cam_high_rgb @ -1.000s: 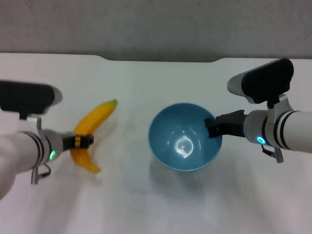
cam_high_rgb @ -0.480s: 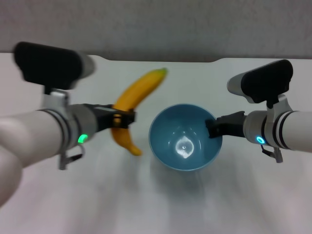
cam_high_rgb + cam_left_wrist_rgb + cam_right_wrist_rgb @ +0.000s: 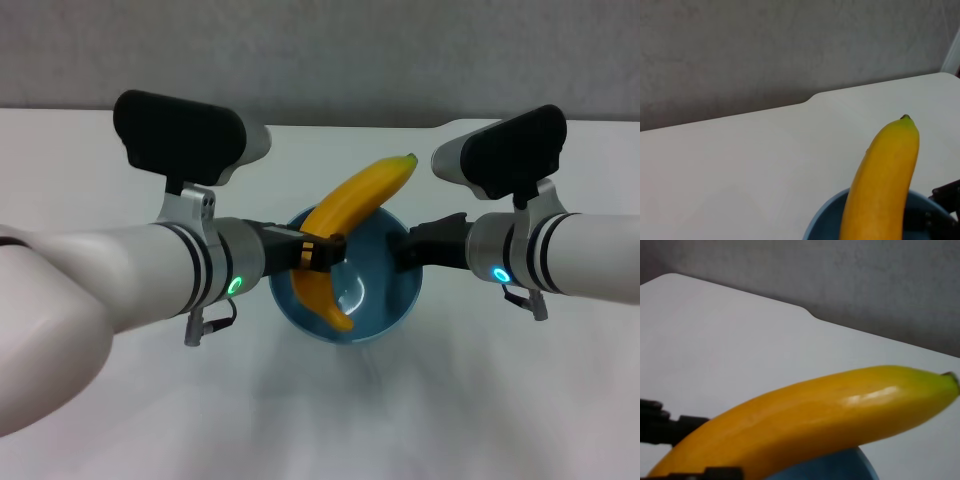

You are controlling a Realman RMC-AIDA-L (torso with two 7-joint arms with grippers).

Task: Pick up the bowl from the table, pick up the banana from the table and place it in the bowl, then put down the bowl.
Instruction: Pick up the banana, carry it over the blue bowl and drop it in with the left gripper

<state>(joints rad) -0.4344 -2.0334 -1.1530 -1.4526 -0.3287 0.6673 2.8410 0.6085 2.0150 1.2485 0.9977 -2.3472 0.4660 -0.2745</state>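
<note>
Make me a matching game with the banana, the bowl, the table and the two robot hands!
Things:
1. banana
2. bowl
3. table
4. left gripper
5. right gripper

Descriptions:
A. white, underneath everything
B. shut on the bowl's rim
C. yellow, lower end inside the bowl
D. shut on the banana's middle
E. light blue, held by the right arm alone

Pairs: 1-C, 2-E, 3-A, 4-D, 5-B
</note>
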